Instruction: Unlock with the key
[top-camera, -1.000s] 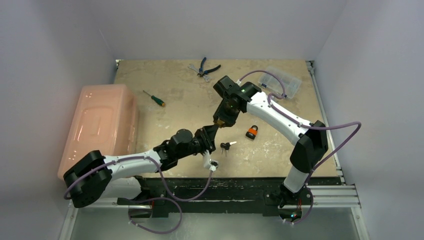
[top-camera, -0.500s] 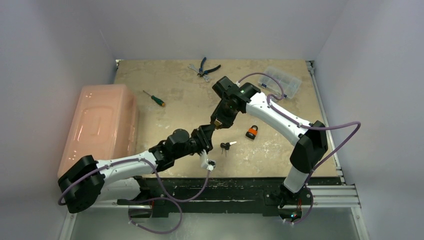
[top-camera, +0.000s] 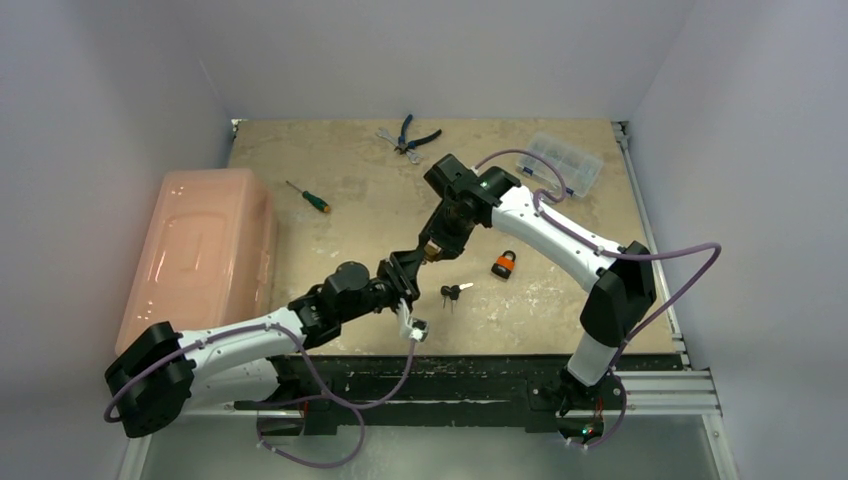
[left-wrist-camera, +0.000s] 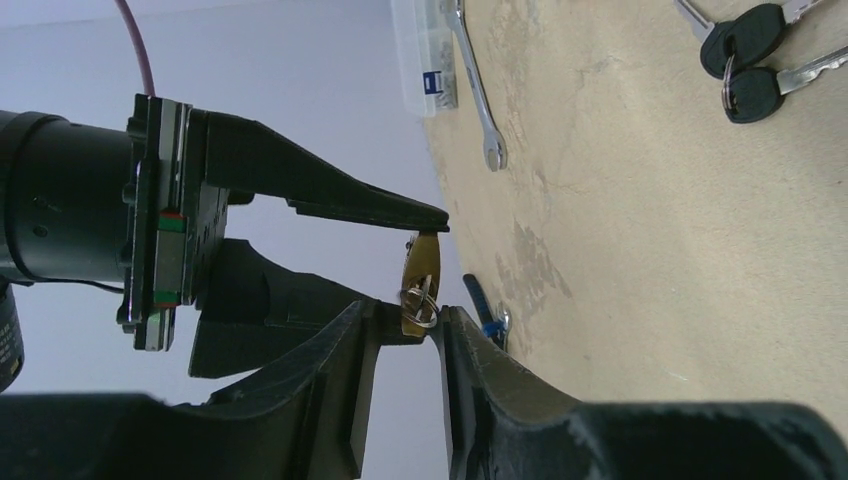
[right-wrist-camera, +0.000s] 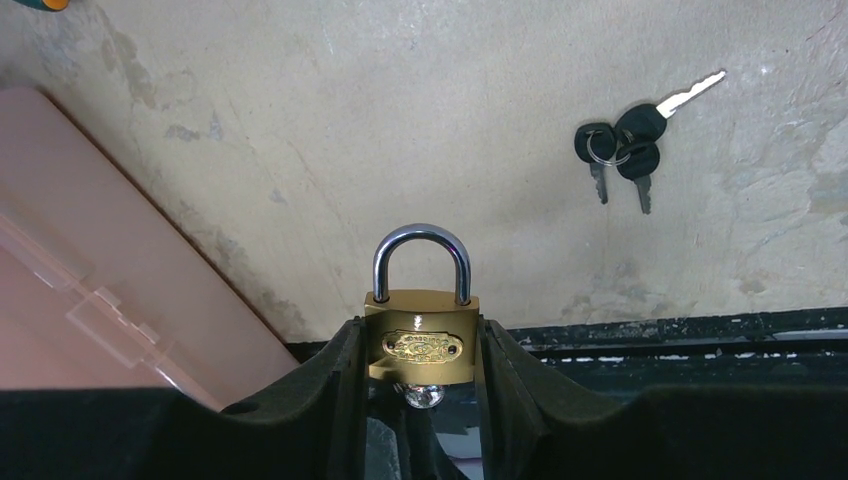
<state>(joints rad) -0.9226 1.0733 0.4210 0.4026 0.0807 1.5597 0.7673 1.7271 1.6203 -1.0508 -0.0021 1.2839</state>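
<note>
My right gripper (top-camera: 436, 244) is shut on a brass padlock (right-wrist-camera: 421, 345) and holds it above the table by its sides, with the steel shackle (right-wrist-camera: 421, 255) closed. A silver key (right-wrist-camera: 423, 396) sits in the padlock's underside. In the left wrist view the padlock (left-wrist-camera: 422, 262) is edge-on with the key ring (left-wrist-camera: 421, 304) hanging at its end. My left gripper (left-wrist-camera: 404, 320) has its two fingers on either side of that key and ring. In the top view the left gripper (top-camera: 416, 264) meets the right one just below it.
A bunch of black-headed keys (top-camera: 453, 292) and an orange padlock (top-camera: 504, 264) lie on the table to the right. A pink plastic bin (top-camera: 200, 250) stands at the left. A screwdriver (top-camera: 305, 196), pliers (top-camera: 412, 135) and a clear box (top-camera: 566, 160) lie farther back.
My left arm's elbow and forearm have swung left and lower while its gripper stayed at the padlock. The right gripper has shifted slightly left with the padlock.
</note>
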